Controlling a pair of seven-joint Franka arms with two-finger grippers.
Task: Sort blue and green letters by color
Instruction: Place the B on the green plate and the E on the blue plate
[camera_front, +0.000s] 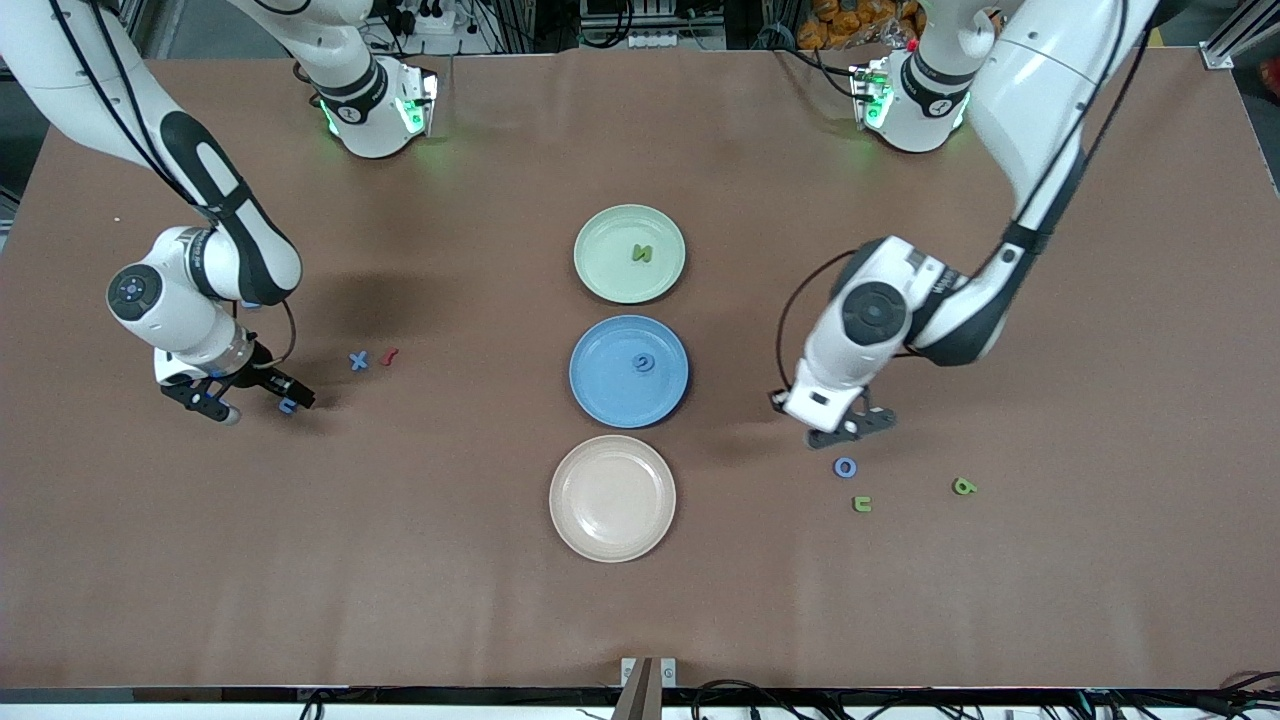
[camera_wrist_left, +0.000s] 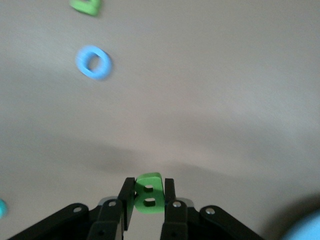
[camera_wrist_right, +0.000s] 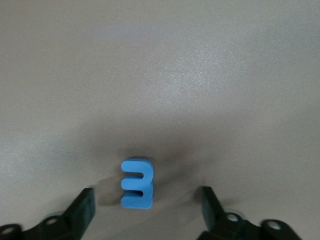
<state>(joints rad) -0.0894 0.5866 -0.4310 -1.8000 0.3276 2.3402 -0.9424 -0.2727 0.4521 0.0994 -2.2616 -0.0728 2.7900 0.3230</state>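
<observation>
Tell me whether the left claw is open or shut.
Shut: in the left wrist view the left claw has both fingers pressed against a green piece.

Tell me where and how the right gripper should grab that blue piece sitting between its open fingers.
Come straight down with the right gripper and close on the notched edge and rounded back of the blue 3-shaped piece. It lies on the table between the open fingers; those are the sides that face the pads.
</observation>
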